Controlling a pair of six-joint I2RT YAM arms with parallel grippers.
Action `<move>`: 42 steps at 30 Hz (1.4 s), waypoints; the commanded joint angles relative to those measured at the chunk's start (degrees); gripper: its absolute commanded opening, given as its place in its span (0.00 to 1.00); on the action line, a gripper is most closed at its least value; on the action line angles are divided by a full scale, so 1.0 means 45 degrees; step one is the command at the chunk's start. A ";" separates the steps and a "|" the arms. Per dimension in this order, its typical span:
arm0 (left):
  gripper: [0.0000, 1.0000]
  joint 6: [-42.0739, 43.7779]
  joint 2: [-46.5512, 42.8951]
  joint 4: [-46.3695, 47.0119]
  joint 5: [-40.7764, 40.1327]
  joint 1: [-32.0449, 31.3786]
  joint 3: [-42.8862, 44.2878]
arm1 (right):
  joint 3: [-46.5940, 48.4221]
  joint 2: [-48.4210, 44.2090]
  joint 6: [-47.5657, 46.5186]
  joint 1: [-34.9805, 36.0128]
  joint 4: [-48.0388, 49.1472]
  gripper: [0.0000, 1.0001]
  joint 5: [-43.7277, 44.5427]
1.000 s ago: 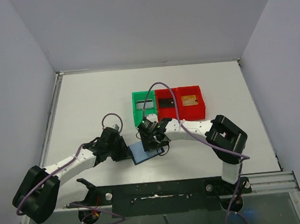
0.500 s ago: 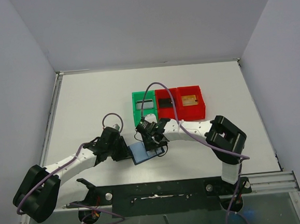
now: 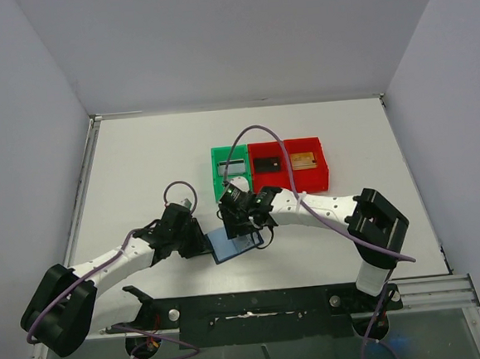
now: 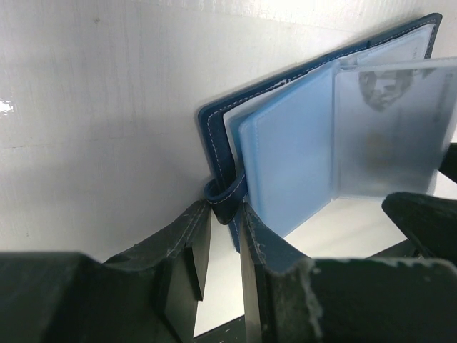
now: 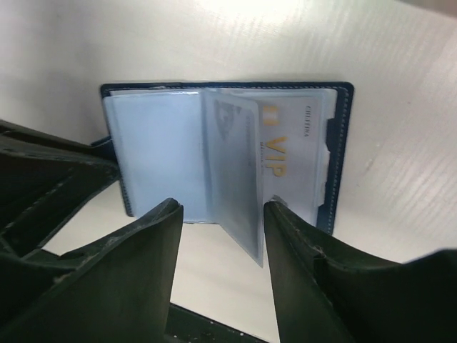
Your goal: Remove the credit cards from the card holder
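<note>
card holder (image 5: pixel 218 146) lies open on the table (image 3: pixel 139 171), directly under the right gripper (image 5: pixel 223 207) and at the fingertips of the left gripper (image 4: pixel 223 209). Navy cover with pale stitching, light-blue inner panel, clear sleeve leaves fanned across the middle. One leaf (image 5: pixel 239 193) stands up off the stack, its free edge in the gap between the right fingers. Right jaws are apart, one finger each side of that leaf, no pinch visible. Past the leaf, toward the finger on the right of the wrist view, is a pale VIP card (image 5: pixel 289 153) with gold lettering, inside its sleeve.

Left gripper is clamped narrow on the holder's strap tab (image 4: pixel 223 199), at the cover's outer edge.

Cards outside the holder: silver-grey card (image 3: pixel 232 168) in the green bin (image 3: pixel 215 173), black card (image 3: pixel 265 165) and gold-tan card (image 3: pixel 303 160) in the red bins (image 3: pixel 323 169). Bins touch side by side, just ahead of the right gripper.

Room:
- holder edge away from the left gripper is free, with bare table beside it
- the bins' near wall is close ahead of the right fingers, so there's little room forward
- wide bare table outboard of and beyond the left gripper
- rail (image 3: pixel 274 297) at the table's near edge lies behind both wrists, apart from the holder
- grippers are near each other across the holder, not touching
- the right arm's purple cable (image 3: pixel 253 129) arcs over the bins
</note>
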 commanded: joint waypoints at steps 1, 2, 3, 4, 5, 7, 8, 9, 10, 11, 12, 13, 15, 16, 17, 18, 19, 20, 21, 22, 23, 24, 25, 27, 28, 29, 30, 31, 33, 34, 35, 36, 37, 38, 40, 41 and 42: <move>0.22 0.0276 0.0057 -0.0257 -0.0262 -0.0056 0.0328 | 0.0215 -0.0706 -0.0298 0.0138 0.1367 0.50 -0.1090; 0.22 0.0226 -0.0042 -0.0368 -0.0365 -0.0064 0.0339 | 0.0192 -0.0681 -0.0435 0.0143 0.1739 0.50 -0.1630; 0.22 0.0178 -0.0167 -0.0388 -0.0448 -0.0067 0.0325 | 0.0184 -0.0642 -0.0543 0.0144 0.1906 0.50 -0.1922; 0.22 0.0087 -0.0324 -0.0470 -0.0539 -0.0057 0.0304 | 0.0166 -0.0598 -0.0625 0.0142 0.2200 0.50 -0.2258; 0.23 -0.0027 -0.0522 -0.0572 -0.0678 -0.0067 0.0287 | 0.0088 -0.0578 -0.0647 0.0139 0.2569 0.50 -0.2681; 0.24 -0.0326 -0.0962 -0.0776 -0.1004 -0.0047 0.0243 | -0.0189 -0.0527 -0.0551 0.0126 0.3595 0.51 -0.3639; 0.24 -0.0465 -0.1222 -0.0897 -0.1166 -0.0038 0.0206 | -0.0340 -0.0476 -0.0471 0.0103 0.4017 0.51 -0.4087; 0.25 -0.0602 -0.1452 -0.1053 -0.1337 -0.0029 0.0182 | -0.0444 -0.0399 -0.0394 0.0051 0.4429 0.51 -0.4558; 0.26 -0.0738 -0.1693 -0.1217 -0.1537 -0.0006 0.0162 | -0.0528 -0.0309 -0.0303 0.0006 0.4774 0.52 -0.4966; 0.28 -0.0900 -0.1892 -0.1374 -0.1713 0.0006 0.0145 | -0.0621 -0.0248 -0.0224 -0.0078 0.5078 0.52 -0.5346; 0.29 -0.0983 -0.2126 -0.1523 -0.1852 0.0015 0.0125 | -0.0738 -0.0236 -0.0121 -0.0142 0.5409 0.52 -0.5653; 0.30 -0.1086 -0.2329 -0.1669 -0.2028 0.0014 0.0121 | -0.0877 -0.0244 -0.0047 -0.0209 0.5702 0.52 -0.5916; 0.31 -0.1310 -0.2698 -0.1932 -0.2289 0.0048 0.0135 | -0.1241 -0.0511 0.0210 -0.0416 0.6245 0.52 -0.6109; 0.33 -0.1379 -0.2923 -0.2030 -0.2373 0.0057 0.0134 | -0.1611 -0.0686 0.0348 -0.0556 0.6512 0.52 -0.6187; 0.34 -0.1407 -0.3016 -0.2120 -0.2445 0.0060 0.0153 | -0.1822 -0.0938 0.0510 -0.0747 0.6804 0.51 -0.6210; 0.35 -0.1413 -0.3153 -0.2163 -0.2491 0.0076 0.0183 | -0.2247 -0.1204 0.0686 -0.0929 0.7014 0.51 -0.6129; 0.37 -0.1375 -0.3297 -0.2188 -0.2518 0.0087 0.0221 | -0.2587 -0.1447 0.0879 -0.1125 0.7165 0.50 -0.5992; 0.37 -0.1277 -0.3367 -0.2167 -0.2490 0.0091 0.0277 | -0.2893 -0.1670 0.1047 -0.1323 0.7288 0.49 -0.5863; 0.38 -0.1118 -0.3378 -0.2093 -0.2404 0.0101 0.0367 | -0.3185 -0.1842 0.1163 -0.1504 0.7375 0.48 -0.5754; 0.38 -0.0906 -0.3379 -0.1883 -0.2234 0.0101 0.0446 | -0.3414 -0.1980 0.1237 -0.1641 0.7417 0.47 -0.5691; 0.39 -0.0686 -0.3328 -0.1729 -0.2037 0.0103 0.0551 | -0.3572 -0.2027 0.1268 -0.1786 0.7435 0.46 -0.5696; 0.39 -0.0507 -0.3263 -0.1499 -0.1759 0.0091 0.0672 | -0.3685 -0.2009 0.1272 -0.1865 0.7434 0.45 -0.5709; 0.39 -0.0375 -0.3148 -0.1268 -0.1497 0.0062 0.0785 | -0.3753 -0.1945 0.1240 -0.1921 0.7442 0.45 -0.5740; 0.39 -0.0249 -0.2924 -0.0769 -0.1021 0.0004 0.0984 | -0.3807 -0.1755 0.1284 -0.1968 0.7409 0.44 -0.5681; 0.39 -0.0187 -0.2807 -0.0654 -0.0823 -0.0058 0.1087 | -0.3839 -0.1626 0.1315 -0.1966 0.7401 0.43 -0.5643; 0.39 -0.0142 -0.2717 -0.0464 -0.0652 -0.0113 0.1181 | -0.3850 -0.1514 0.1440 -0.1965 0.7370 0.42 -0.5560; 0.38 -0.0102 -0.2591 -0.0284 -0.0438 -0.0154 0.1251 | -0.3878 -0.1405 0.1505 -0.1965 0.7360 0.41 -0.5489; 0.38 -0.0073 -0.2475 -0.0112 -0.0226 -0.0171 0.1294 | -0.3904 -0.1296 0.1563 -0.1968 0.7357 0.40 -0.5441; 0.38 -0.0037 -0.2206 0.0207 0.0293 -0.0226 0.1350 | -0.3975 -0.1122 0.1739 -0.1982 0.7313 0.37 -0.5287; 0.37 -0.0028 -0.2012 0.0359 0.0532 -0.0265 0.1350 | -0.4043 -0.1078 0.1785 -0.1970 0.7319 0.37 -0.5228; 0.37 -0.0017 -0.1800 0.0488 0.0701 -0.0324 0.1360 | -0.4093 -0.1016 0.1839 -0.1971 0.7286 0.36 -0.5164; 0.36 -0.0009 -0.1575 0.0560 0.0833 -0.0375 0.1366 | -0.4136 -0.0959 0.1887 -0.1976 0.7199 0.36 -0.5061; 0.36 0.0010 -0.1320 0.0594 0.0868 -0.0455 0.1360 | -0.4187 -0.0921 0.1896 -0.1957 0.7122 0.36 -0.4973; 0.36 0.0045 -0.1044 0.0605 0.0892 -0.0531 0.1352 | -0.4228 -0.0877 0.1924 -0.1947 0.7056 0.36 -0.4913; 0.35 0.0055 -0.0399 0.0587 0.0863 -0.0678 0.1341 | -0.4246 -0.0740 0.1945 -0.1924 0.6850 0.38 -0.4799; 0.34 0.0052 -0.0111 0.0541 0.0826 -0.0749 0.1332 | -0.4243 -0.0648 0.1923 -0.1911 0.6766 0.38 -0.4746; 0.33 0.0024 0.0154 0.0477 0.0733 -0.0792 0.1331 | -0.4233 -0.0577 0.1888 -0.1883 0.6670 0.38 -0.4738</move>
